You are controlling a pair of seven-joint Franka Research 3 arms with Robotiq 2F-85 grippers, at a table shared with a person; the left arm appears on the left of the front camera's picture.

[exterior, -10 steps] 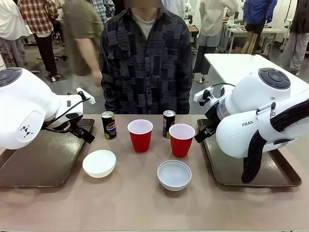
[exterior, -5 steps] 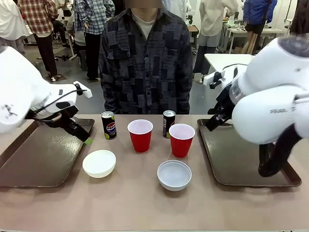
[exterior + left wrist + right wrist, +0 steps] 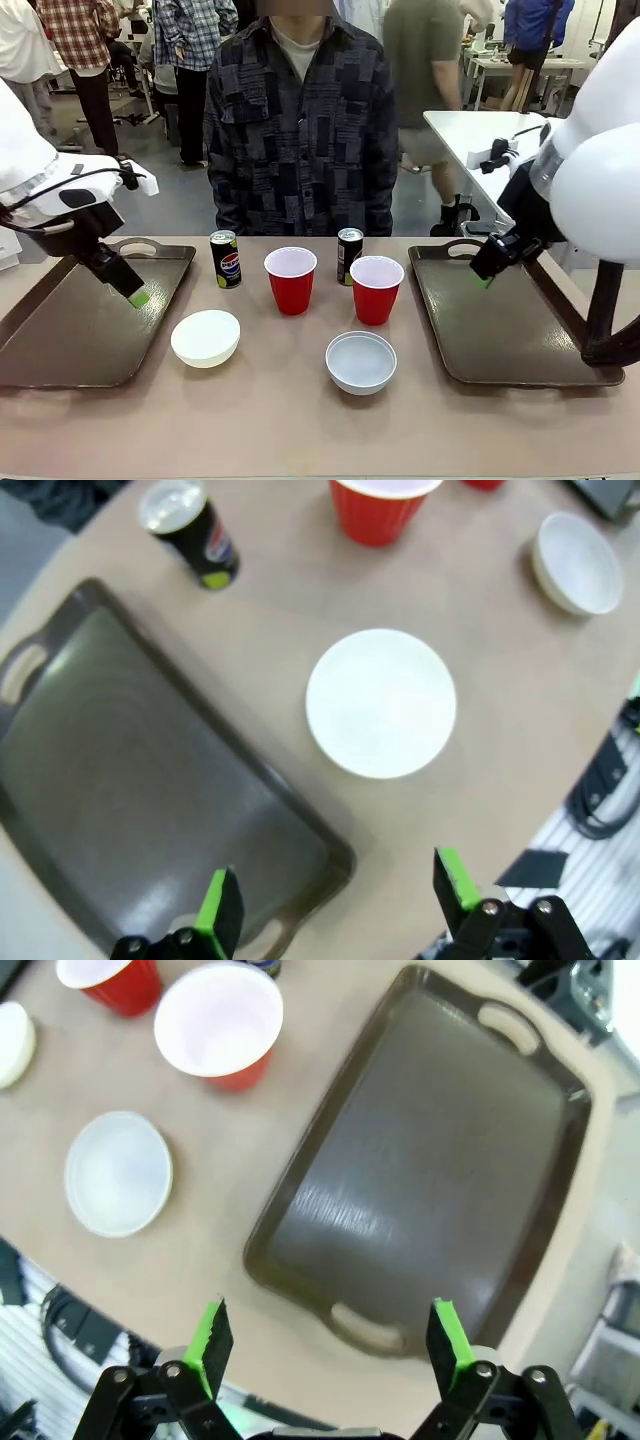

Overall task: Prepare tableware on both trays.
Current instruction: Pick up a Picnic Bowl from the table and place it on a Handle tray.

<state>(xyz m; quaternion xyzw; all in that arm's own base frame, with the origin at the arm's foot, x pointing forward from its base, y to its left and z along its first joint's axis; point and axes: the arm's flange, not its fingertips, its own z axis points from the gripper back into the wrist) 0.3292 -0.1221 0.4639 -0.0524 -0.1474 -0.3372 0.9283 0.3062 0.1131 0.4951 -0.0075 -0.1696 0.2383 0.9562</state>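
Left gripper: jaws wide, nothing held, hanging over the left tray.
Right gripper: jaws wide, nothing held, over the right tray.
Cups, bowls, cans: standing on the table between the trays.

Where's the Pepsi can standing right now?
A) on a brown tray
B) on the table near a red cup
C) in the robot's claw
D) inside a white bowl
B: the Pepsi can stands upright on the table, between the left tray and a red cup, touching neither.
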